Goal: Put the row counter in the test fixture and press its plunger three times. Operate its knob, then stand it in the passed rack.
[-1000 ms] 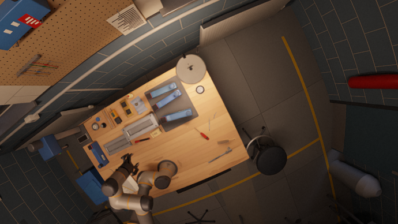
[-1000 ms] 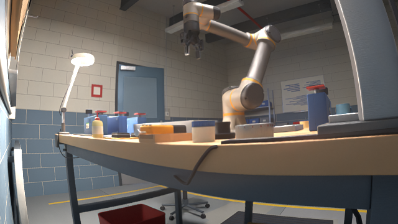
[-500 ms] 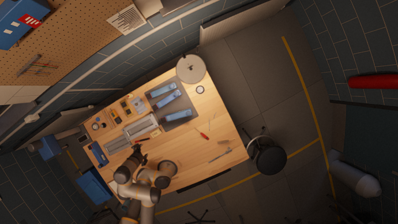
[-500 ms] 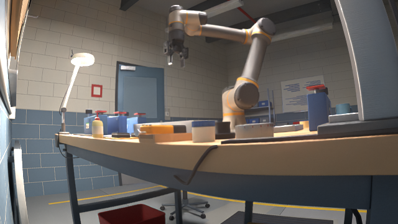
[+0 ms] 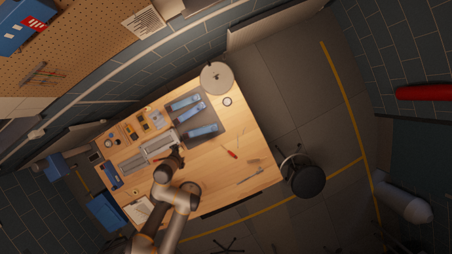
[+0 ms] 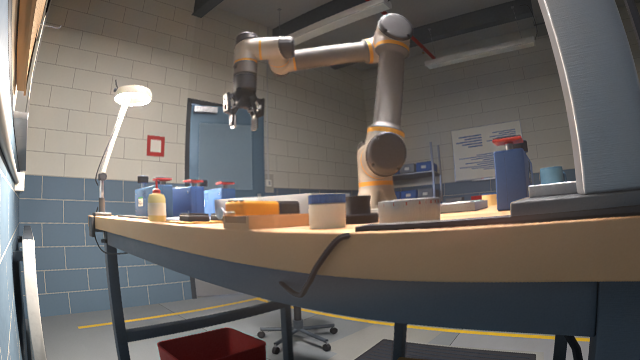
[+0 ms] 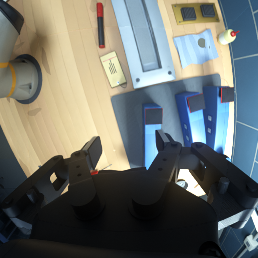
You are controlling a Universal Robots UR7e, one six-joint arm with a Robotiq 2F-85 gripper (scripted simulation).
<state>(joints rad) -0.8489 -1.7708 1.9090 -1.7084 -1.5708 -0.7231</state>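
Observation:
On a dark mat [image 5: 196, 117] at the far side of the bench lie three blue row counters, each with a dark plunger end; the nearest one [image 5: 200, 131] [image 7: 151, 130] lies apart from the other two [image 5: 189, 112] [image 5: 182, 103]. A light grey fixture tray [image 5: 159, 143] [image 7: 145, 42] sits beside the mat, and a second grey tray [image 5: 133, 164] lies further left. My gripper [image 6: 243, 117] [image 7: 127, 147] hangs high above the mat's near edge, open and empty.
A round lamp head [image 5: 216, 78] hangs over the bench's far corner. A blue box [image 5: 112, 174], a red marker [image 7: 100, 24], a yellow card [image 7: 113, 68], a cloth [image 7: 195, 47] and a glue bottle [image 7: 226, 36] lie around the trays. A screwdriver [image 5: 229, 152] and wrench [image 5: 250, 176] lie to the right.

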